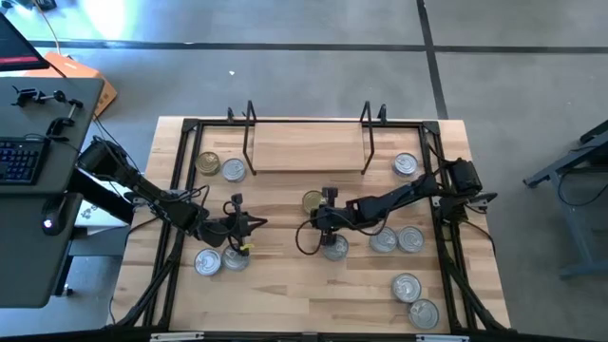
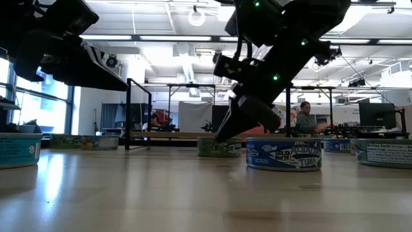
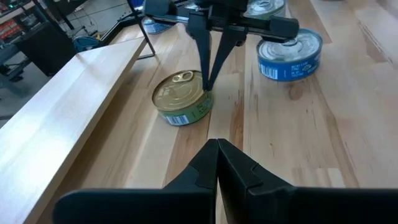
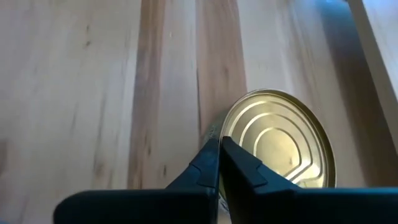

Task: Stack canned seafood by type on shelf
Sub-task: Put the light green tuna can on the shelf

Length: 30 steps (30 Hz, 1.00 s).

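**At mid-counter, closed fingers nudge a gold tin**

On the left of the counter (image 1: 285, 285), the left gripper (image 1: 255, 224) hovers with its fingers (image 3: 214, 168) pressed together on nothing. Two silver tins (image 1: 220, 259) sit just on its near side, and a gold and a silver tin (image 1: 220, 168) lie farther off by the shelf's left end. The shelf (image 1: 306, 147) along the far edge carries no tins yet.

Right of centre, the right gripper (image 1: 327, 199) is down beside the gold tin (image 1: 313, 200), fingers (image 4: 217, 165) clenched and empty, tips touching its rim. More silver tins (image 1: 397, 239) lie under and right of that arm.

The step looks like picking up this gold tin. Next, the right fingers must part, straddle the tin, close, then carry it far onto the shelf.
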### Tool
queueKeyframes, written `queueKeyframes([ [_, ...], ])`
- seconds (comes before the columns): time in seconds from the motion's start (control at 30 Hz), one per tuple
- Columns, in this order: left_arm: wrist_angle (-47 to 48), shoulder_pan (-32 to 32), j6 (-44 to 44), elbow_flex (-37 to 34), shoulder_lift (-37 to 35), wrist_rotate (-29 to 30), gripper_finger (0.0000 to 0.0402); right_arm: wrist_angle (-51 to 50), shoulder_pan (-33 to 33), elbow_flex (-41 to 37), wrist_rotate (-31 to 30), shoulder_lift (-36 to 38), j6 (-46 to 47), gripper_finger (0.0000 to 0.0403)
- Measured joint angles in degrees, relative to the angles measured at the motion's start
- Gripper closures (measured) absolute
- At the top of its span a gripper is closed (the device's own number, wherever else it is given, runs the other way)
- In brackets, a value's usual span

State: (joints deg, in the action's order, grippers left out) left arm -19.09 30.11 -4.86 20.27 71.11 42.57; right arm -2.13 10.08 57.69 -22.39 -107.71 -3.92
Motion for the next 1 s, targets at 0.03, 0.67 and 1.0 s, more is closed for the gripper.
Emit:
queueKeyframes([
  [0.03,-0.2,0.0,0.0,0.0,0.0,0.0,0.0401,0.1,0.3,0.0,-0.5,0.1,0.0,0.0403],
  [0.67,-0.4,-0.2,3.8,0.0,0.1,0.0,0.0402,8.7,0.7,0.1,-3.5,0.5,1.1,0.0402],
  [1.0,-11.7,-3.8,32.7,0.0,7.9,-2.0,0.0328,12.4,-3.3,0.2,3.2,0.5,1.4,0.0402],
])
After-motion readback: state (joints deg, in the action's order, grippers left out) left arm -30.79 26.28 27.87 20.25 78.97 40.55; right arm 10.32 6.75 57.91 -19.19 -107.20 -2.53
